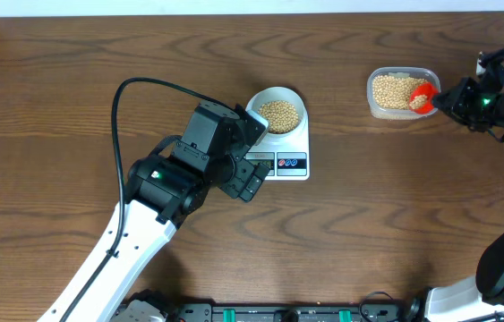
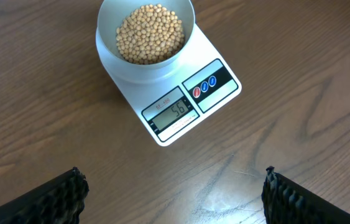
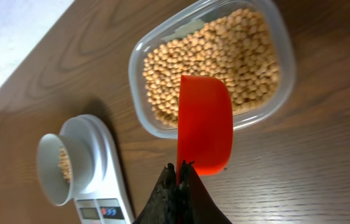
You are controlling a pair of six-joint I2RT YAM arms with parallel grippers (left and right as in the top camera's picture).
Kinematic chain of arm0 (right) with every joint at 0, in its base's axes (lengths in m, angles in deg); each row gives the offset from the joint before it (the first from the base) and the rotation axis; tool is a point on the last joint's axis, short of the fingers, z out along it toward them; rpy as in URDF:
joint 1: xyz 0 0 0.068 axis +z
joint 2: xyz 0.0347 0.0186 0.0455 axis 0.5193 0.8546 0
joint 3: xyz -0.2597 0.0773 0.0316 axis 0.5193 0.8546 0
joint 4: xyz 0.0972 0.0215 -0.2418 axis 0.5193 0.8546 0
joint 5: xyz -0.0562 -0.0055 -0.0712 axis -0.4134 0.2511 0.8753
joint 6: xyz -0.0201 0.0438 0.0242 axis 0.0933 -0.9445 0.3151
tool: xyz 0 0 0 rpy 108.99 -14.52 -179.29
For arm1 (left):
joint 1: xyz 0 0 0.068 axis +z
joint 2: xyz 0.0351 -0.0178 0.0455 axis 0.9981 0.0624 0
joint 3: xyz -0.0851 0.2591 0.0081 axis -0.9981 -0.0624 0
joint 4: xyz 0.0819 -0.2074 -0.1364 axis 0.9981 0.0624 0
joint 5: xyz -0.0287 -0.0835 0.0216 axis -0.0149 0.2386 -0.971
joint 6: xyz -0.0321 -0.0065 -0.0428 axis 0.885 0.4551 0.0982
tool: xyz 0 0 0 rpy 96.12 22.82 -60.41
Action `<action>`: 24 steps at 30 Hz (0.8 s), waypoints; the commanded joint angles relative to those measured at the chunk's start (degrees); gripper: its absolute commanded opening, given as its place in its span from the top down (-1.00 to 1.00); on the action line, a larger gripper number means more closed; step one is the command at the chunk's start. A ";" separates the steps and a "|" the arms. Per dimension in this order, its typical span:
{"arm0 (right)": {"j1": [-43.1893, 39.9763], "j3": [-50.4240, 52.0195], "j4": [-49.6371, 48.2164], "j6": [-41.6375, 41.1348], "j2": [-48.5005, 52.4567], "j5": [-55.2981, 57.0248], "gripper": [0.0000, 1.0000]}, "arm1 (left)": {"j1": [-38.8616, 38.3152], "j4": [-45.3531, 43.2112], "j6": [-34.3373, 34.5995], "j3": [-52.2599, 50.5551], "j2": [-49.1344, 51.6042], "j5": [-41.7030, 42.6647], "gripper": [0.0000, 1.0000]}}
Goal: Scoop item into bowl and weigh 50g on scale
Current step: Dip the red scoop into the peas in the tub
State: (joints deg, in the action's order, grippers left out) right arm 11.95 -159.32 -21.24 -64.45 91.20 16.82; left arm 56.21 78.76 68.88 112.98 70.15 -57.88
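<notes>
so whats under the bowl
The white scale sits under the bowl; its display reads 56. The part of its platform beneath the bowl is covered.

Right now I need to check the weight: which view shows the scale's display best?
Left wrist: the display faces the camera and reads what looks like 56. Overhead shows it too small to read. Right wrist catches it tiny at the bottom edge, unreadable.

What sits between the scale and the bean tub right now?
Nothing: only bare table separates the scale from the tub. This is clear in the overhead view, and the right wrist view agrees.
</notes>
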 commanded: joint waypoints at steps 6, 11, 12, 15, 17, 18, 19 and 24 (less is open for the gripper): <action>1.55 0.04 -0.92 4.92 -1.44 7.28 0.97 | 0.09 0.00 -0.94 0.39 0.33 0.70 -0.84; 4.28 0.04 -2.82 4.92 -1.44 10.82 0.98 | 0.09 -0.02 -0.94 0.39 0.33 0.68 -0.84; 4.92 0.04 -3.21 4.92 -1.44 11.41 0.98 | 0.09 -0.02 -0.94 0.39 0.33 0.70 -0.84; 7.34 0.04 -4.26 4.92 -1.44 14.78 0.97 | 0.09 -0.02 -0.94 0.39 0.33 0.70 -0.84; 8.72 0.04 -4.28 4.94 -1.44 17.55 0.97 | 0.09 0.00 -0.94 0.39 0.33 0.70 -0.84; 9.27 0.04 -4.26 4.96 -1.44 18.75 0.98 | 0.09 0.00 -0.94 0.39 0.33 0.70 -0.85; 9.92 0.04 -4.24 5.09 -1.44 20.15 0.97 | 0.09 -0.02 -0.94 0.39 0.33 0.68 -0.84; 12.94 0.04 -4.26 6.36 -1.44 26.82 0.98 | 0.09 0.00 -0.94 0.39 0.33 0.70 -0.84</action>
State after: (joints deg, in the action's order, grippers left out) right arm 22.90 -159.32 -25.37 -59.93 91.20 36.69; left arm 56.21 78.76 68.88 112.98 70.15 -57.88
